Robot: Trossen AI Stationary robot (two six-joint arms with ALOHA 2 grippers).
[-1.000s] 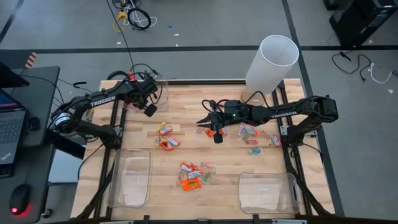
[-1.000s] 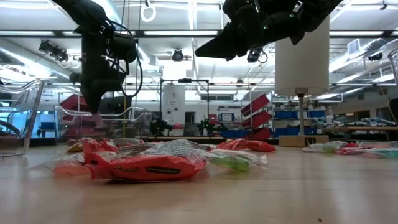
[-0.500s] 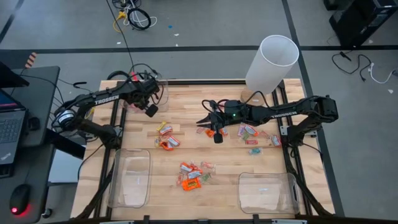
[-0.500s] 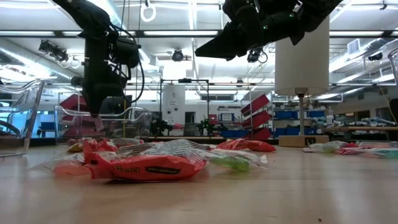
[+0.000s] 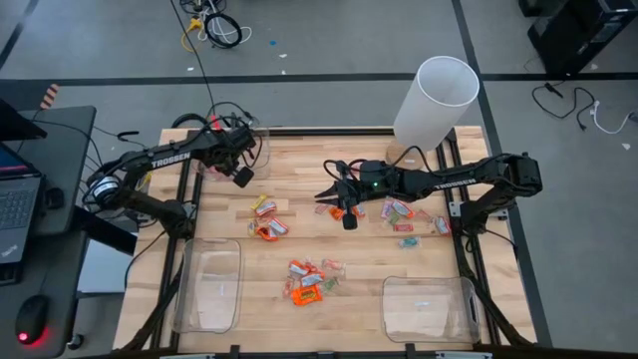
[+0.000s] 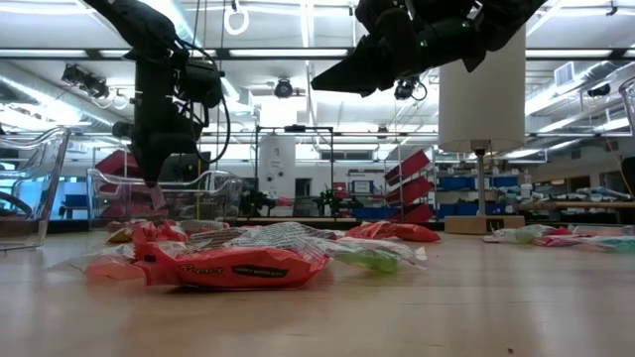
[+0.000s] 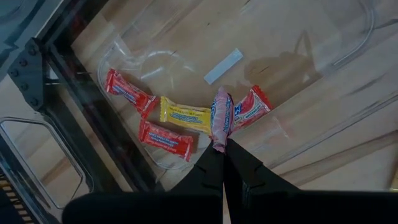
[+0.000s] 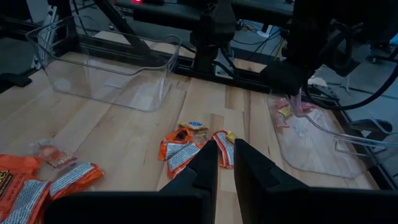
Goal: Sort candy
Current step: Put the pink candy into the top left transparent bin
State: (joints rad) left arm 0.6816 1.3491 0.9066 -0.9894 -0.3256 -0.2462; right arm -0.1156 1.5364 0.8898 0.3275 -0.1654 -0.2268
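Candy [image 7: 221,115] pinched lengthwise in left gripper [image 7: 222,144], hung straight above bin [image 7: 348,59] holding four sweets; right gripper [image 8: 226,149], slightly parted and empty, hovered over table's scattered pile.

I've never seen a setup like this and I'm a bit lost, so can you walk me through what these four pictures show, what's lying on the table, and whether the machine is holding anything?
These are two dark robot arms at a wooden table, each ending in two fingers. One picture looks straight down from above, one looks level across the tabletop, and the other two come from cameras on each arm's wrist.

Scattered on the table are small wrapped candies, such as an orange pile, plus clear plastic bins. A white tube stands at the far edge.

The left gripper hangs over the far left bin, shut on a pink candy. Four more candies lie in that bin, one yellow.

The right gripper hovers above the table's middle with its fingers only slightly apart; nothing shows between them.
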